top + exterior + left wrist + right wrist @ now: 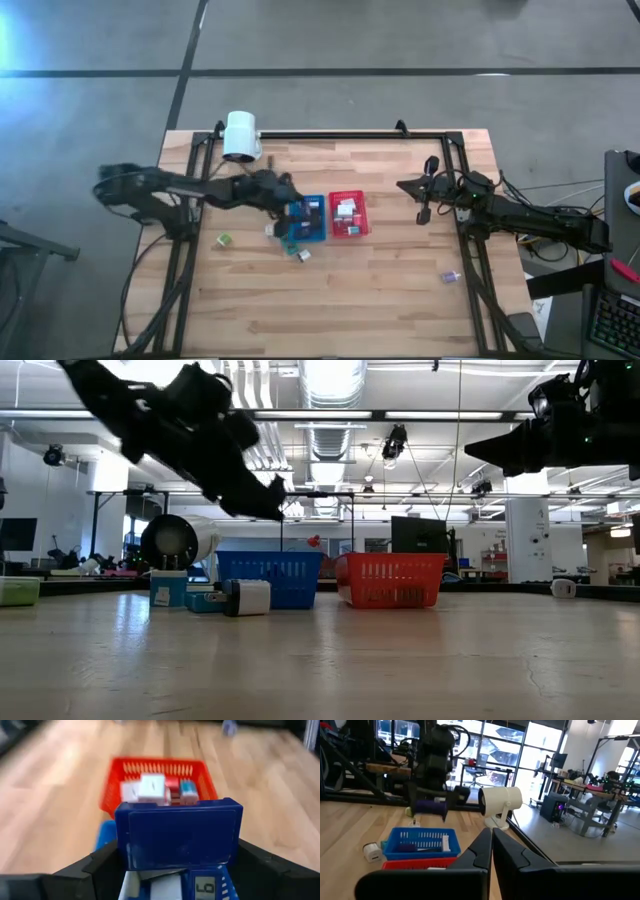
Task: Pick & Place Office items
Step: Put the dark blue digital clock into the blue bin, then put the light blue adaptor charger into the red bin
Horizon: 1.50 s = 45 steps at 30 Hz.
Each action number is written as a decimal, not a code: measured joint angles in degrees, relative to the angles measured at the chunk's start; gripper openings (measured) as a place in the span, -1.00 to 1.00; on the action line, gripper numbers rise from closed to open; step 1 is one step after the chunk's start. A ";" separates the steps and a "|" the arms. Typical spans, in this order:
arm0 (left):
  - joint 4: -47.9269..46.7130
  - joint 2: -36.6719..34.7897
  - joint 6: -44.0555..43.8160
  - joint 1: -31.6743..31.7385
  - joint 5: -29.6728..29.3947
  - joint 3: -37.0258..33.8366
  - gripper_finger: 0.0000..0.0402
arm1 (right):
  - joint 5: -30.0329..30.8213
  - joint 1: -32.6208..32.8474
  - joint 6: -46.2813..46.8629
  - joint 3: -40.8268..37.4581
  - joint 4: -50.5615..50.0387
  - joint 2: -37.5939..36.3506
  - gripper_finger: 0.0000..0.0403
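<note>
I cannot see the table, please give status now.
Left gripper holds dark blue block above blue basket. Right gripper shut, empty, waiting. Nothing blocks the way.

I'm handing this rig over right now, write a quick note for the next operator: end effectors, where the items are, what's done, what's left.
Left end effector: holds a dark blue block above the blue tray.
Right end effector: shut, empty, waiting at the table's right side.
Done: several items already lie in the blue tray and the red tray.
Left: release the blue block; then collect the green item, the white items beside the blue tray, and the small item near the right edge.
</note>
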 joint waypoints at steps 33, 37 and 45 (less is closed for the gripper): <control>-21.04 12.23 9.10 -0.60 2.11 17.27 0.73 | -0.07 0.02 0.02 -0.17 0.09 0.00 -0.96; -23.84 6.35 11.40 -0.61 2.27 16.99 0.72 | -0.09 0.00 -0.03 -0.17 0.11 -0.02 -0.96; -9.32 -8.88 17.98 -0.63 20.35 5.85 0.67 | -0.13 0.04 0.12 -0.17 0.07 0.11 -0.96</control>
